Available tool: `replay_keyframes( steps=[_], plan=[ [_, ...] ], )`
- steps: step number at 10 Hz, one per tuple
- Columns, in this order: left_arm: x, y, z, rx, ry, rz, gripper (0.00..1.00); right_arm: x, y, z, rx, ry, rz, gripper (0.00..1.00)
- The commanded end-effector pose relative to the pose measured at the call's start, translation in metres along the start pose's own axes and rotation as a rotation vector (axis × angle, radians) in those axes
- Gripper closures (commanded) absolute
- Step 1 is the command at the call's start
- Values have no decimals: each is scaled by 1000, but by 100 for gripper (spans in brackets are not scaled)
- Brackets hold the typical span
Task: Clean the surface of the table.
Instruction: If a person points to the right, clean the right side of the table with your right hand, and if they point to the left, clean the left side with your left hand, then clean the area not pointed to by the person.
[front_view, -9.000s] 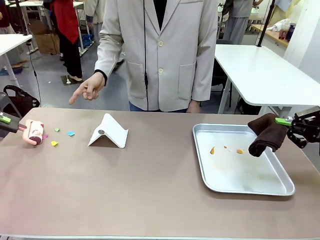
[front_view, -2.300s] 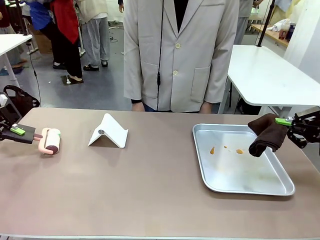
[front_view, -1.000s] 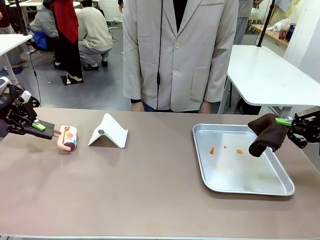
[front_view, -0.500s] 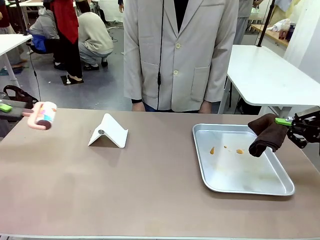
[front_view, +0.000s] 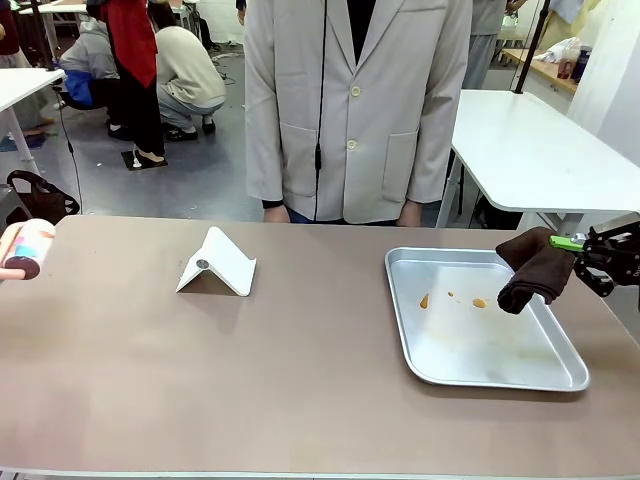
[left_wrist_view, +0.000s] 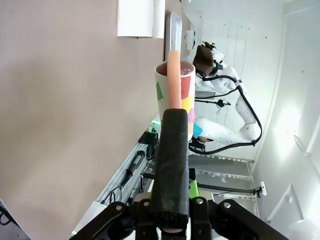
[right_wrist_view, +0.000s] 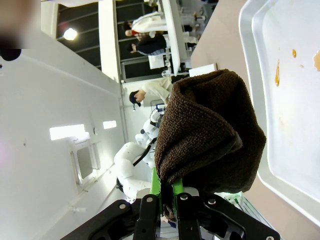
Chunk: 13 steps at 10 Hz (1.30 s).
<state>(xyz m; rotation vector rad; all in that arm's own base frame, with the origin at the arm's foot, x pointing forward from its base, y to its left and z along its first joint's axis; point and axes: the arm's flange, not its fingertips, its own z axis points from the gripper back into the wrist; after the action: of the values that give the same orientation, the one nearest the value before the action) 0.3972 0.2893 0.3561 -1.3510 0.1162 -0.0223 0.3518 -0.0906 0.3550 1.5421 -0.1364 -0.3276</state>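
Pinched in the left end effector (left_wrist_view: 170, 210), lint roller (front_view: 24, 250) hovers at the table's (front_view: 300, 380) left edge, bare top rightward; right end effector (front_view: 575, 245) pinches brown cloth (front_view: 533, 270).

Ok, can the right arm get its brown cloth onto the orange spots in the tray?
Probably yes. The right tool holds the brown cloth over the right rim of the tray, close to the orange spots, and nothing lies between them on the tray floor.

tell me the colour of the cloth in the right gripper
A dark brown terry cloth, clearest in the right wrist view.
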Motion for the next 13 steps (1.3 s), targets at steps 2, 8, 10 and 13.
replay_keyframes(
  steps=[2, 8, 10, 13],
  plan=[
    [7, -11, -3, 8, 20, -21, 78, -3, 3, 3, 10, 9, 0, 100],
    [7, -11, -3, 8, 20, -21, 78, -3, 3, 3, 10, 9, 0, 100],
    [7, -11, -3, 8, 20, -21, 78, -3, 3, 3, 10, 9, 0, 100],
    [7, -11, -3, 8, 20, -21, 78, -3, 3, 3, 10, 9, 0, 100]
  ],
)
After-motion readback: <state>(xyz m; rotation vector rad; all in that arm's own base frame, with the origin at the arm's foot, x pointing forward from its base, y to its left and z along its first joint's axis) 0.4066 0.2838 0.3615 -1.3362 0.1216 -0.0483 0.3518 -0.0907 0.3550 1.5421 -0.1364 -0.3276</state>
